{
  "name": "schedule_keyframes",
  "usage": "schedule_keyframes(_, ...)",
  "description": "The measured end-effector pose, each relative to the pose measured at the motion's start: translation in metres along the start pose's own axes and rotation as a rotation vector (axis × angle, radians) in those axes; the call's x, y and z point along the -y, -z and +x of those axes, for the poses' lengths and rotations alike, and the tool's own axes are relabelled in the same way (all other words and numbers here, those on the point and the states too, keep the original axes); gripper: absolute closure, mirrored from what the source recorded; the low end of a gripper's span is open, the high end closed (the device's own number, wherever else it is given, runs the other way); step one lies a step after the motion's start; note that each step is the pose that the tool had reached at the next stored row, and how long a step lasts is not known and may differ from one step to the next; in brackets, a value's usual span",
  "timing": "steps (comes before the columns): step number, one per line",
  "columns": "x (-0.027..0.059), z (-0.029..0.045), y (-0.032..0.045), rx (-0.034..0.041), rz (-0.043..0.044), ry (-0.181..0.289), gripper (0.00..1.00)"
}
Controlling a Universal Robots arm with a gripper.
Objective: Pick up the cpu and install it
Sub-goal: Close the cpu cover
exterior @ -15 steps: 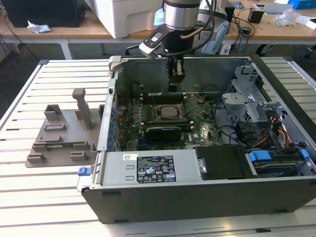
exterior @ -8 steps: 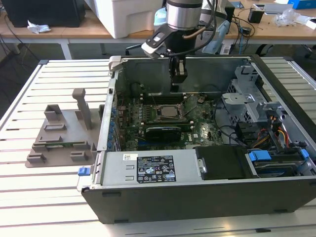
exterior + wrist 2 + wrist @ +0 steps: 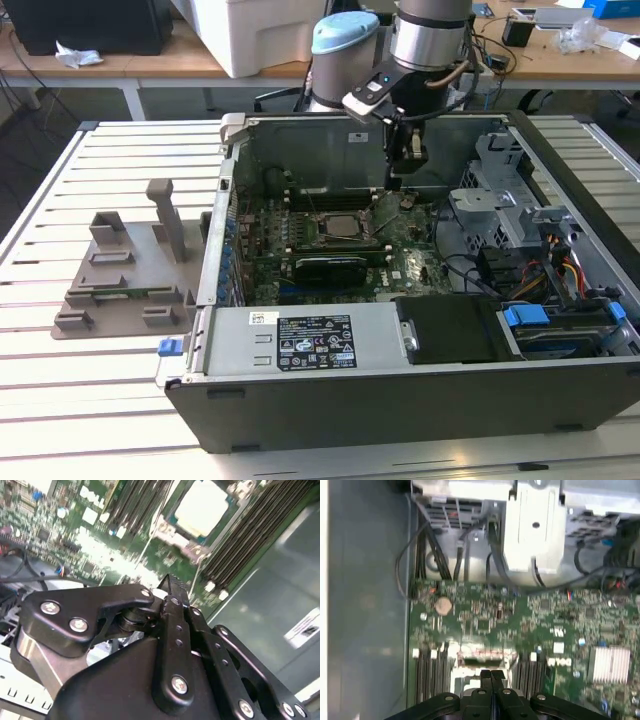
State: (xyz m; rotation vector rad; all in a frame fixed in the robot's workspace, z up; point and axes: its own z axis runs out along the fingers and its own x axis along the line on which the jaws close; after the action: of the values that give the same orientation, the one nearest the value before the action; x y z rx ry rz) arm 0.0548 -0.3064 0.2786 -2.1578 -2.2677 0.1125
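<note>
The cpu [image 3: 343, 226] lies flat in the black-framed socket [image 3: 322, 240] on the green motherboard [image 3: 400, 270], its silvery top facing up; in the second wrist view the cpu [image 3: 202, 511] is a pale square between the memory slots. My gripper [image 3: 398, 183] hangs inside the open computer case, above the board and to the exterior view's right of the socket, apart from the cpu. Its black fingers [image 3: 485, 676] are pressed together with nothing between them, and the gripper [image 3: 168, 582] looks shut in the second wrist view too.
The open computer case [image 3: 330, 350] rests on a slatted white table [image 3: 90, 400]. A grey plastic tray [image 3: 125, 280] stands to the exterior view's left. Drive cages and cables [image 3: 540, 260] crowd the case's right side. A graphics card [image 3: 325, 266] sits in front of the socket.
</note>
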Motion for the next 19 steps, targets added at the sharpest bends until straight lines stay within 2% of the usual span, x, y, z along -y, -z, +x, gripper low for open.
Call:
schedule_keyframes(2,-0.0093,0.0001,-0.0030,-0.0002,0.0031,0.000,0.89)
schedule_keyframes(3,-0.0188,0.0003,-0.0061,-0.0003,0.0058,0.000,0.89)
schedule_keyframes(5,-0.0281,0.0007,-0.0096,-0.0004,0.0077,0.000,0.89)
schedule_keyframes(7,-0.0315,0.0013,-0.0160,-0.0003,0.0082,0.001,0.89)
schedule_keyframes(10,-0.0318,0.0017,-0.0227,-0.0003,0.0083,0.000,0.89)
schedule_keyframes(11,-0.0257,0.0025,-0.0296,-0.0002,0.0083,0.001,0.89)
schedule_keyframes(17,0.0037,0.0041,-0.0330,-0.0022,0.0082,0.001,0.89)
schedule_keyframes(19,0.0100,0.0045,-0.0335,-0.0026,0.0081,0.001,0.89)
